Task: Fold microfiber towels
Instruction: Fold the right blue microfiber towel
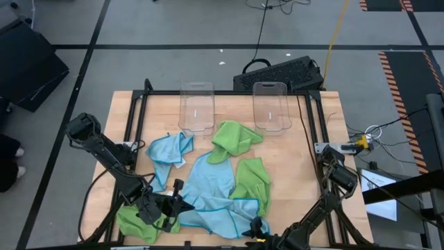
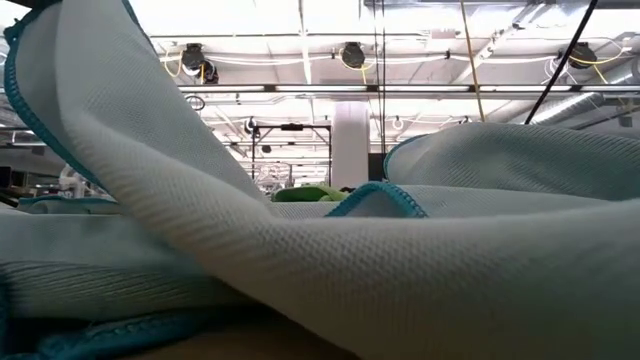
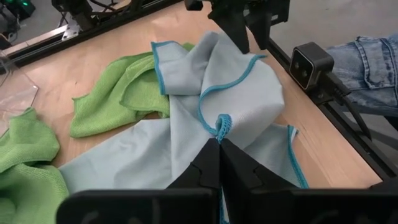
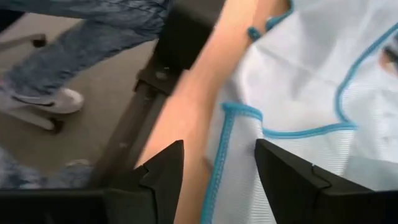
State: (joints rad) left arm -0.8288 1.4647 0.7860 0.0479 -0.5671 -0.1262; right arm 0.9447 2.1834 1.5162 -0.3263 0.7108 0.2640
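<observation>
Wooden tabletop (image 1: pixel 319 139) carried two clear plastic bins (image 1: pixel 198 105) at its far edge, with lime green microfiber towels (image 1: pixel 234 137) scattered below them. At the near edge, the left gripper (image 3: pixel 219 144) was clamped on the hem of a large light blue microfiber towel (image 3: pixel 242 87). Opposite, the right gripper (image 4: pixel 219 165) hung with fingers apart over that towel's edge.

Both arms are dark, almost black, built of slim jointed links with chunky rounded housings at the joints. The left gripper (image 3: pixel 219 149) has two matte black, wedge-shaped fingers. The right gripper (image 4: pixel 217 171) has angular, faceted black fingers.
</observation>
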